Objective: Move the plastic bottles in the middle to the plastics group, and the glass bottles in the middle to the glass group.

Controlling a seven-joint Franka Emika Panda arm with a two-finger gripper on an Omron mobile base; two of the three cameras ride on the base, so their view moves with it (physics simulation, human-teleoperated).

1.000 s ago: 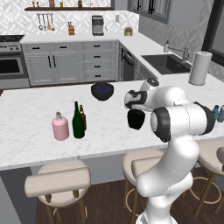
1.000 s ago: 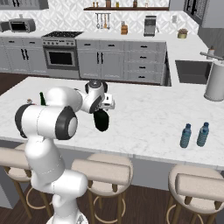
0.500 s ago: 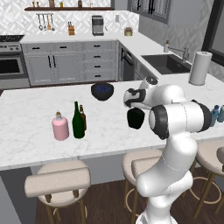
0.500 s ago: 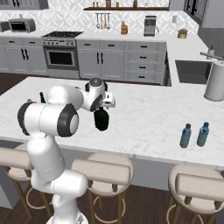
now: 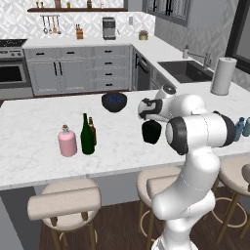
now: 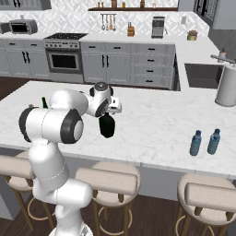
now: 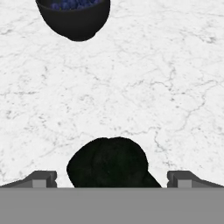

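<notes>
Standing at the left of the white marble counter (image 5: 34, 122) in the left base view, the squat pink bottle (image 5: 67, 142) has the tall dark-green wine bottle (image 5: 87, 136) just beside it on its right, and the slim brown bottle (image 5: 92, 130) rises close behind the green one, so that the three form one tight cluster. Further right and toward the far edge of the counter sits a dark bowl (image 5: 114, 101) with something blue inside. Right of that, near the middle of the counter, the squat black bottle (image 5: 151, 131) stands upright, and the gripper (image 7: 112, 180) hangs directly above it, pointing down. In the hand view its two finger tips are spread wide, one on each side of the black bottle (image 7: 109, 162), with clear marble showing between each tip and the bottle, so nothing is clasped; the bowl (image 7: 74, 19) lies at the top edge of that view. In the right base view the black bottle (image 6: 107, 126) shows just under the hand, well apart from everything else. At the far right of the counter two pale-blue translucent bottles (image 6: 196, 143) stand upright side by side, near the front edge, with a paper towel roll (image 6: 227, 86) behind them near the sink (image 6: 203, 75).
</notes>
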